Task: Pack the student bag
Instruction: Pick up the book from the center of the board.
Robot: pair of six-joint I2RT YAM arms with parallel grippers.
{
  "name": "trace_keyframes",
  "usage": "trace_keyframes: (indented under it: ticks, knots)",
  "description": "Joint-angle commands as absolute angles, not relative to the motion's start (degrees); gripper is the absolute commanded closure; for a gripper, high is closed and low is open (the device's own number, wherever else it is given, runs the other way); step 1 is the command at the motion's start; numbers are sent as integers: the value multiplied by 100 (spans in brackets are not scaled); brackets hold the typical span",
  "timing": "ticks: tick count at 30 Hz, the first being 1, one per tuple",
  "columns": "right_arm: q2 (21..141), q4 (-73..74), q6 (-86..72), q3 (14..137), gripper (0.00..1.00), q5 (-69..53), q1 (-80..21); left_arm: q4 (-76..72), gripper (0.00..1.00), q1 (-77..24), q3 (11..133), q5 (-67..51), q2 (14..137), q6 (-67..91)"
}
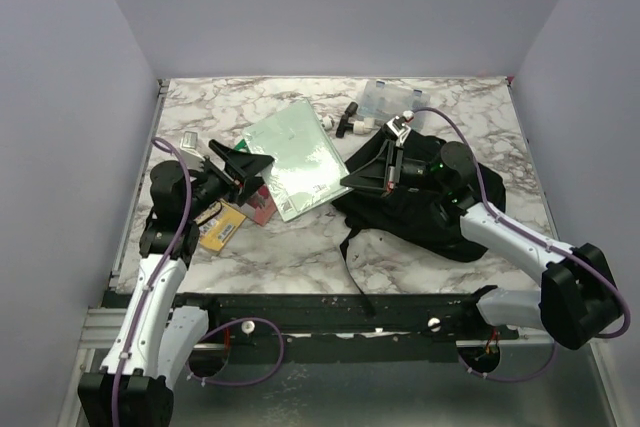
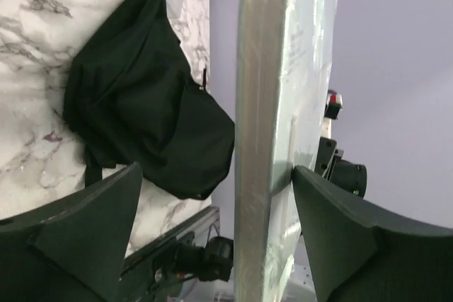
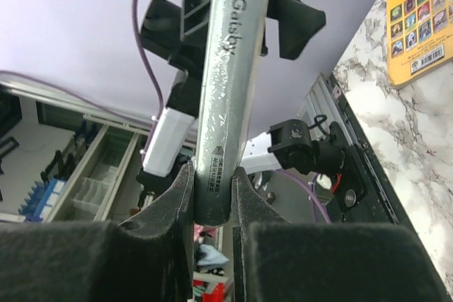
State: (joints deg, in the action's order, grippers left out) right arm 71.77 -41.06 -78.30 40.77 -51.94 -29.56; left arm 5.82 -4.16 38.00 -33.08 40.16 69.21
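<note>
The student bag (image 1: 440,212), a black soft backpack, lies at the right of the marble table and also shows in the left wrist view (image 2: 141,97). A pale green book in clear wrap (image 1: 295,152) is held up between the two arms. My right gripper (image 1: 372,175) is shut on the book's spine (image 3: 230,54), jaws pinching it (image 3: 214,175). My left gripper (image 1: 250,162) stands wide open around the book's other edge (image 2: 272,104). One of its fingers (image 2: 318,203) touches the cover and the other is well apart from it.
A clear plastic compartment box (image 1: 385,97) sits at the back right, with a small black-and-white item (image 1: 350,122) beside it. A yellow booklet (image 1: 222,225) (image 3: 417,26) and a red item (image 1: 262,202) lie by the left arm.
</note>
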Motion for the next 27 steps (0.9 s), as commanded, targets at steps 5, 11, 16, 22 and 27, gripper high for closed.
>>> trace_keyframes:
  ticks: [5,11,16,22,27]
  knots:
    - [7024,-5118,-7972,4216,99,-5320,-2989,-1640,37,-475,3140,-4123,3976,7746]
    - [7110,-4821,-7870,4164,98,-5166,-2995,-2101,76,-501,2960,-3888,3843,8093]
    - [7032,-4448,-7962,4019,60,-4128,-3151,-2402,100,-524,2663,-3292,3540,8520]
    - [7321,-4797,-8229,3967,27,-2480,-4153,-2864,100,-591,2286,-2418,3213,9131]
    - [7654,-5132,-8524,3908,26,-1224,-4993,-3318,100,-637,2138,-2032,3180,9412]
